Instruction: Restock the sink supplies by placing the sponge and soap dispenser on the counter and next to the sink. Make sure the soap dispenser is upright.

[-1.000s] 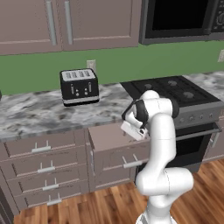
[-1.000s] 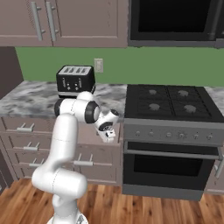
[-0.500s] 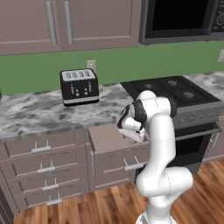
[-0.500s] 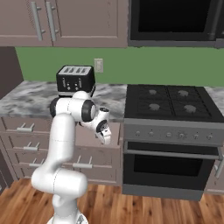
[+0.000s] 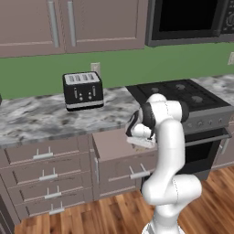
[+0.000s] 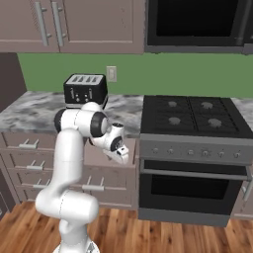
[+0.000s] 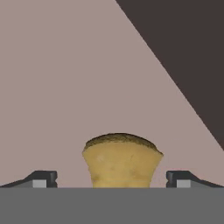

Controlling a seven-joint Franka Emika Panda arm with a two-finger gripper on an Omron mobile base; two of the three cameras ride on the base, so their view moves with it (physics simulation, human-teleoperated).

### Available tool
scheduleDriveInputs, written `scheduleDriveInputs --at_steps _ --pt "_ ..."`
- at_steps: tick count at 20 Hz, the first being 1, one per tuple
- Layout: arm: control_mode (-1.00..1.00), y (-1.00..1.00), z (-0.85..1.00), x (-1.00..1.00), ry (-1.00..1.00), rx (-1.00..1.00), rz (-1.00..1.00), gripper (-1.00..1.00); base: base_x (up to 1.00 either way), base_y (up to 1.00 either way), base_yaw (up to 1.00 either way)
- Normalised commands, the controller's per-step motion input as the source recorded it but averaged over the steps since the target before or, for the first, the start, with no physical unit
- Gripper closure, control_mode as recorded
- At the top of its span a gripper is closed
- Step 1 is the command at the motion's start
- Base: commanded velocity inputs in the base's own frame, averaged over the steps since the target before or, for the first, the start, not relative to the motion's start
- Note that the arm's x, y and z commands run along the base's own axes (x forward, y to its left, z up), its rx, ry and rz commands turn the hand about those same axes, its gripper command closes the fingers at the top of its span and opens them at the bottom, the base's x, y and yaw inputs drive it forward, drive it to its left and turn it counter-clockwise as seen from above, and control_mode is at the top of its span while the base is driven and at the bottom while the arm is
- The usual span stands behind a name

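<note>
In the hand view, the sponge lies directly ahead of the gripper, between the two fingertips and clear of both. The jaws stand wide open and grip nothing. The sponge rests on a mauve surface, the floor of the open drawer. In the base views, the gripper points down into that drawer, which projects from the cabinets below the table. Farther back, a black toaster stands on the table. The stove sits beside the drawer, on the arm's right.
</note>
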Motion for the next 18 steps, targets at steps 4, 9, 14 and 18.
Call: scheduleDriveInputs --at_steps 4,9,14,18 --pt "-1.0 -0.07 -0.29 -0.49 0.0 0.0 0.21 -1.0 0.0 0.0 0.0" --pt "-1.0 0.0 -0.71 -0.42 0.0 -0.02 0.13 -1.0 0.0 0.0 0.0" --pt "-1.0 0.0 -0.94 -0.44 -0.01 -0.05 0.09 -1.0 0.0 0.0 0.0" --pt "-1.0 0.0 -1.0 -0.82 -0.08 -0.04 0.06 -1.0 0.0 0.0 0.0"
